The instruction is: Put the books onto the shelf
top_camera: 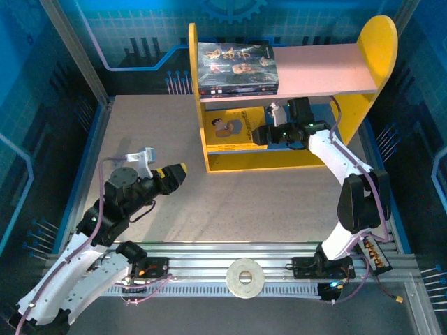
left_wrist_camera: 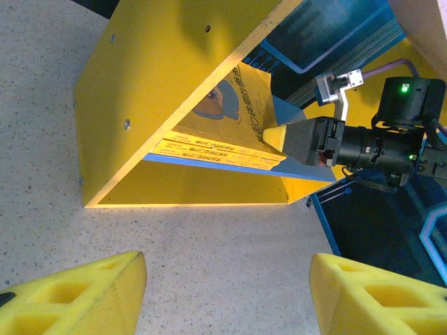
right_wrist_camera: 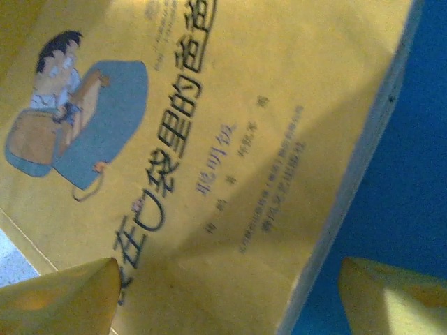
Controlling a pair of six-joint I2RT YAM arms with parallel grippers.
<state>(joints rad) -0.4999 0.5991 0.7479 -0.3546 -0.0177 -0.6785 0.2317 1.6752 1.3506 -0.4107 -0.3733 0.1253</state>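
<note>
The shelf stands at the back of the table. A stack of dark books lies at the left end of its pink upper board. Thin yellow books with a cartoon figure lie flat on the blue lower board. My right gripper reaches into the lower tier and is open. One finger hovers over the top yellow book, the other over the blue board. My left gripper is open over bare table left of the shelf, with nothing between its fingers.
A white tape roll lies on the rail at the near edge between the arm bases. Blue walls enclose the table. In the left wrist view, the shelf's yellow side panel is close ahead, with the right arm reaching in beside it.
</note>
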